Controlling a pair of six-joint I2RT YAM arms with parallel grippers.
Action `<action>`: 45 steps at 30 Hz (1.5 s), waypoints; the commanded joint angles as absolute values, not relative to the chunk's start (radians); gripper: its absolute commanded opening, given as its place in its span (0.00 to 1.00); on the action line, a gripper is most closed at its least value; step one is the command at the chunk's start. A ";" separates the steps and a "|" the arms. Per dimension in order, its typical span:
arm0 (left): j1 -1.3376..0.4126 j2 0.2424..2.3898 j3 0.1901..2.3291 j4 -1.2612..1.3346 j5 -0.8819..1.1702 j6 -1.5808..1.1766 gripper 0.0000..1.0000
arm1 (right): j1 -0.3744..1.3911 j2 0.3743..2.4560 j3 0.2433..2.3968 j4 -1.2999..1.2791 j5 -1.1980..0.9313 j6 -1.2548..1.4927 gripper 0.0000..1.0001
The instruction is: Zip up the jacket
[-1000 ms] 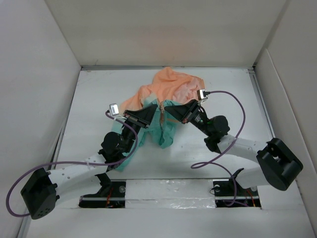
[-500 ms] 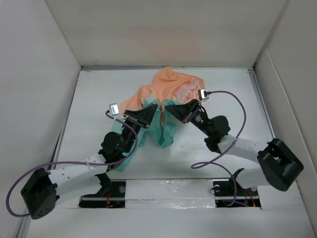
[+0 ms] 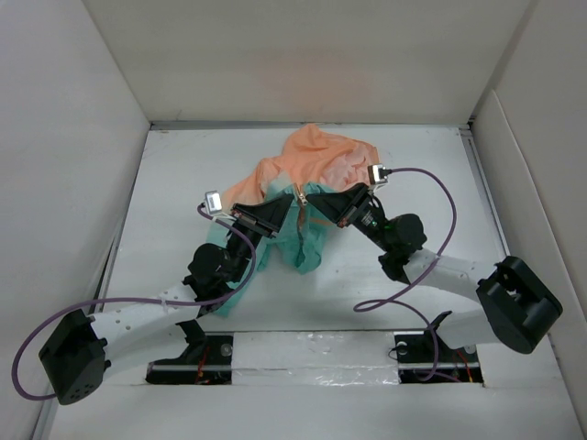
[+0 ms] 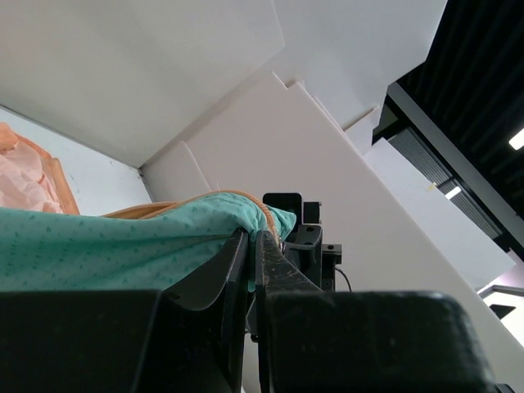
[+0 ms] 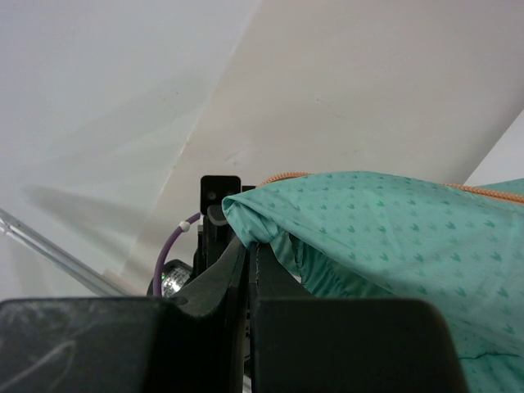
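Note:
The jacket [image 3: 321, 160] lies bunched at the table's middle, orange at the far end and teal toward me. Its orange zipper [image 3: 300, 209] runs down between my two grippers. My left gripper [image 3: 283, 205] is shut on the teal front edge left of the zipper. In the left wrist view the teal cloth [image 4: 123, 250] drapes over the closed left gripper [image 4: 252, 239]. My right gripper [image 3: 315, 197] is shut on the front edge right of the zipper. In the right wrist view teal cloth [image 5: 393, 237] hangs from the closed right gripper [image 5: 249, 246]. The zipper slider is hidden.
White walls [image 3: 73, 137] box in the white table [image 3: 183, 174] on the left, the back and the right. Purple cables loop from each wrist, one by the right arm [image 3: 447, 215] and one by the left arm [image 3: 119, 302].
Both grippers have barely moved, still holding the jacket's front edges. The teal hem has barely shifted.

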State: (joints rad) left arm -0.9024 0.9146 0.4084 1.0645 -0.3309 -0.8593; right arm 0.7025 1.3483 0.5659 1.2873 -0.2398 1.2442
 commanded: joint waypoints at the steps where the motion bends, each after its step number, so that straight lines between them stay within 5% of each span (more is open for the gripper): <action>1: -0.907 0.907 0.434 1.123 -0.305 -0.861 0.00 | 0.713 1.342 0.603 1.810 -0.224 1.221 0.00; 45: -0.907 0.871 0.486 1.020 -0.383 -0.772 0.00 | 0.732 1.335 0.589 1.759 -0.209 1.164 0.00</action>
State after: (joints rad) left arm -0.9024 0.8848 0.4358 0.9752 -0.3954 -0.8001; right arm 0.7216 1.3464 0.5751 1.2873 -0.2310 1.1816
